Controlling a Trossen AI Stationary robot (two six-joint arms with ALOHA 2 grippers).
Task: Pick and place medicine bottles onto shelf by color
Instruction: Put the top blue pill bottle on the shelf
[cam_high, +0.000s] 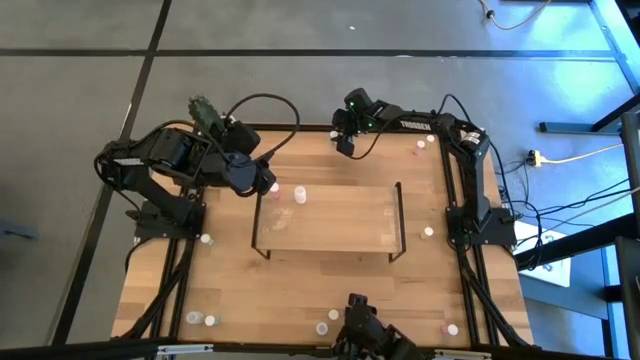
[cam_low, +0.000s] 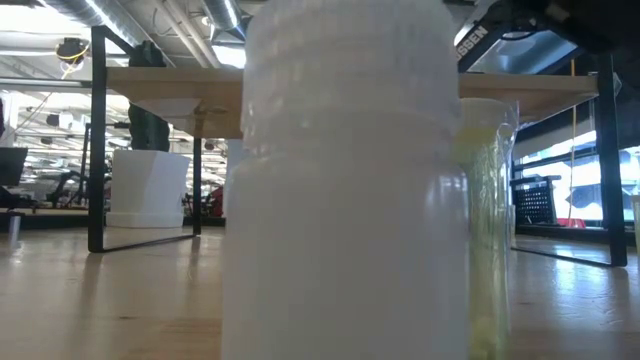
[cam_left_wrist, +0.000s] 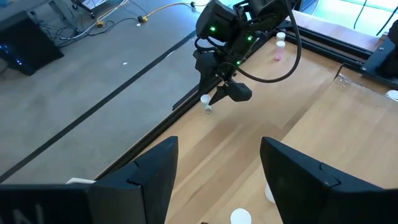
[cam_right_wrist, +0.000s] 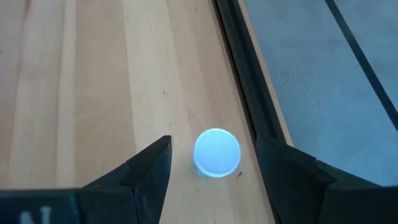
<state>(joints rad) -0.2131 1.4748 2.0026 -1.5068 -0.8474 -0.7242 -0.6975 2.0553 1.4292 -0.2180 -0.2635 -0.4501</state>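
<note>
Bottles, tiny and round with pale caps, lie scattered over the wooden table (cam_high: 300, 275). One white bottle (cam_high: 300, 195) stands on the far left part of the shelf (cam_high: 330, 222), with a pink one just beside it at that end, right by the left gripper (cam_high: 262, 183). A further pink one (cam_high: 419, 149) sits near the far right corner of the table, next to a white one (cam_high: 423, 142). A white-capped bottle (cam_high: 429, 232) stands just off the shelf's right end, and one (cam_high: 205, 239) off its left end. Along the near edge there are two pale ones (cam_high: 201, 319) at the left, two (cam_high: 327, 322) near the middle, and a pink one (cam_high: 452, 329) at the right.

Seen from above, the shelf is a low, light-wood board with thin black end frames, set in the middle of the table. In the low view its board (cam_low: 180, 85) runs overhead on black uprights, and a translucent white bottle (cam_low: 345, 200) fills most of the picture, with a yellow-green one (cam_low: 485, 230) close behind it.

The right gripper (cam_right_wrist: 211, 158) hangs at the table's far edge with its fingers spread, a white-capped bottle (cam_right_wrist: 216, 152) standing between them, untouched. The left wrist view shows that same gripper (cam_left_wrist: 224, 90) with the small bottle (cam_left_wrist: 206, 101) just below it.

The left gripper has its fingers apart and nothing between them; a white cap (cam_left_wrist: 240, 217) shows just beyond the fingers (cam_left_wrist: 155, 180).
</note>
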